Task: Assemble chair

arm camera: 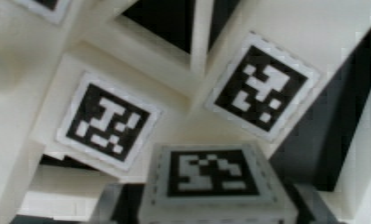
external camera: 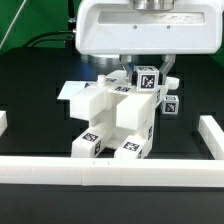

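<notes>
The chair body (external camera: 112, 118) stands in the middle of the black table, a cluster of chunky white blocks with tags on its front feet. My gripper (external camera: 147, 72) hangs over its far right top and is shut on a small white tagged block (external camera: 148, 79), which touches or sits just above the body. In the wrist view this block (arm camera: 210, 176) sits between my dark fingers (arm camera: 136, 203), with tagged faces of the chair body (arm camera: 256, 82) close beyond it. Another small tagged cube (external camera: 172, 103) lies to the exterior view's right of the body.
Low white border rails run along the front (external camera: 110, 171), the exterior view's right (external camera: 211, 131) and left (external camera: 3, 123). A flat white sheet (external camera: 72, 92) lies behind the body on the left. The large white gripper housing (external camera: 148, 28) hides the back of the table.
</notes>
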Action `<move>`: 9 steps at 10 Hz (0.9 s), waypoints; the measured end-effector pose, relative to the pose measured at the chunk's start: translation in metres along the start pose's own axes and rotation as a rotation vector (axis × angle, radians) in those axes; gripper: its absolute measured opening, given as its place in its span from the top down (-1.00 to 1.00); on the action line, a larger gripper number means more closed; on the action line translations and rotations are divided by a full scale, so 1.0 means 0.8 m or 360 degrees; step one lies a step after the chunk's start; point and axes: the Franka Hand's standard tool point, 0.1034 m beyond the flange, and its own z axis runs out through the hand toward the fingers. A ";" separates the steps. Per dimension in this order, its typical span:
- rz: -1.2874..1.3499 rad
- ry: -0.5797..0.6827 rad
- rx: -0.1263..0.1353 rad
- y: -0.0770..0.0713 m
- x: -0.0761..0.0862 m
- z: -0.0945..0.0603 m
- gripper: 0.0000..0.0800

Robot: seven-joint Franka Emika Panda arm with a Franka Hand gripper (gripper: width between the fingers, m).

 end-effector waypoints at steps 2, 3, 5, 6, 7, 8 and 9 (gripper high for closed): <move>0.0252 0.0000 0.0002 0.000 0.000 0.000 0.33; 0.0354 0.0000 0.0004 -0.001 0.000 0.000 0.33; 0.0566 -0.0001 0.0004 -0.001 0.000 0.000 0.33; 0.0634 -0.0001 0.0005 -0.001 0.000 0.000 0.33; 0.0778 -0.0002 0.0015 -0.003 0.000 0.000 0.33; 0.0864 -0.0003 0.0019 -0.004 0.000 0.000 0.33; 0.0937 -0.0004 0.0021 -0.004 0.000 0.001 0.33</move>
